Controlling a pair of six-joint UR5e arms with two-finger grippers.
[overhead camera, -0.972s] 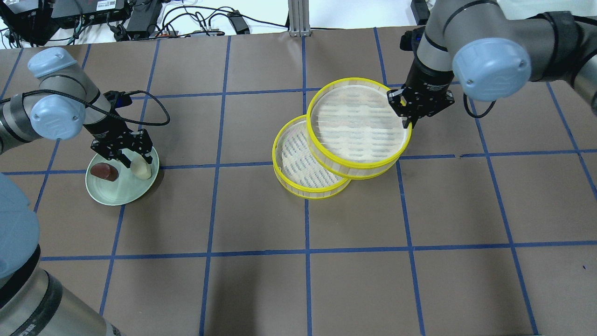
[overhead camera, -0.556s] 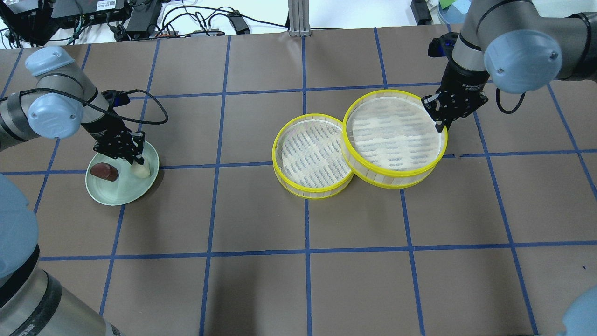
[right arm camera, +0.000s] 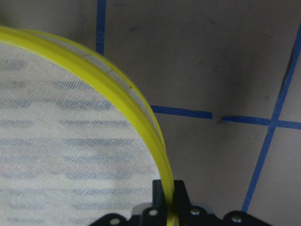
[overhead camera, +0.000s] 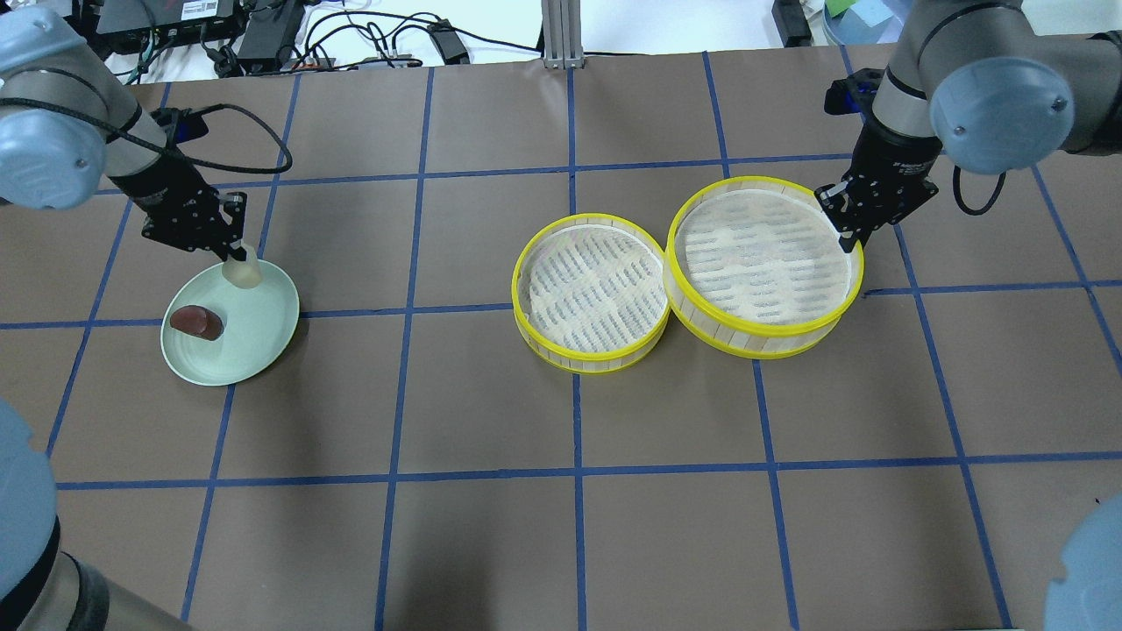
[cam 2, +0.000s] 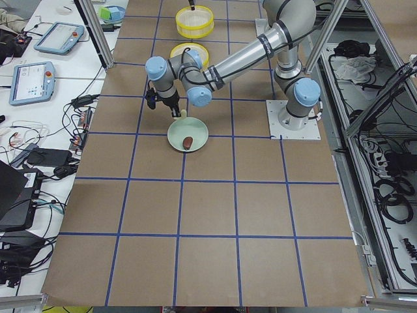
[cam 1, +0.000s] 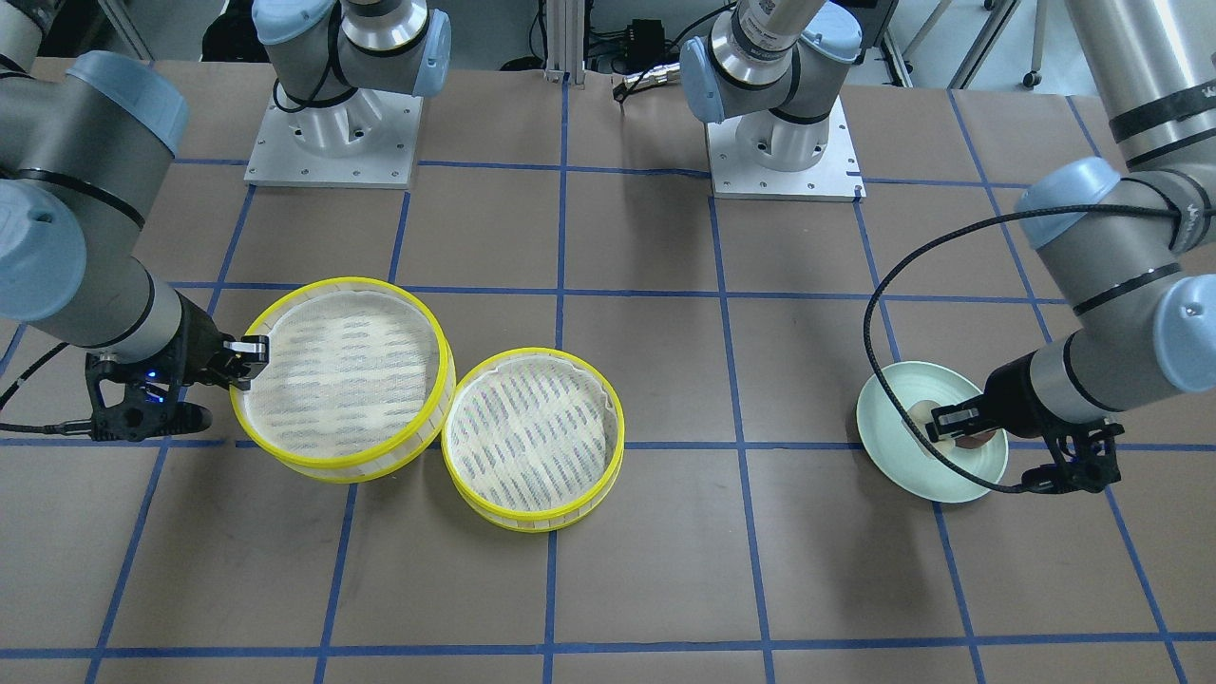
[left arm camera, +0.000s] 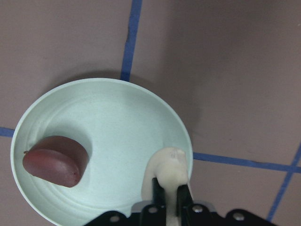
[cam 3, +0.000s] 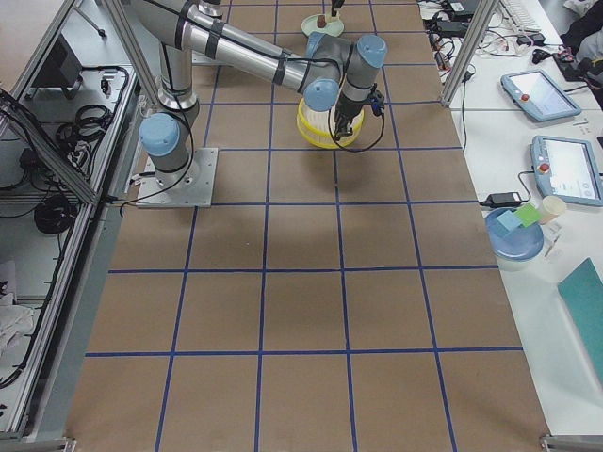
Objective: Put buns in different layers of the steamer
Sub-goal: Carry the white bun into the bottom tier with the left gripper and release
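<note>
The brown paper-covered table (overhead camera: 491,543), crossed by blue tape lines, is carrying a steamer tray and a plate. Near its middle, two round shallow steamer trays with bright yellow rims, pale slatted sides and whitish mesh bottoms are side by side, the left one sitting on the table and the right one held in the air. The right steamer tray (overhead camera: 764,258) is held up toward the robot's right, and the left steamer tray (overhead camera: 589,294) is lying just beside it. The right steamer tray is not resting on the table.

Well apart from them, on the robot's left, a pale green round plate (overhead camera: 237,350) is lying on the table.

The right gripper (overhead camera: 848,230) is reaching down at the outer edge of the right steamer tray, its fingers clamping the yellow rim between them. The left gripper (overhead camera: 235,256) is pinching the small pale cream-white oblong bun (overhead camera: 243,273) and holding it over the plate's far rim.

The small dark reddish-brown oblong bun (overhead camera: 196,322) is lying on the plate, apart from the cream-white one.
</note>
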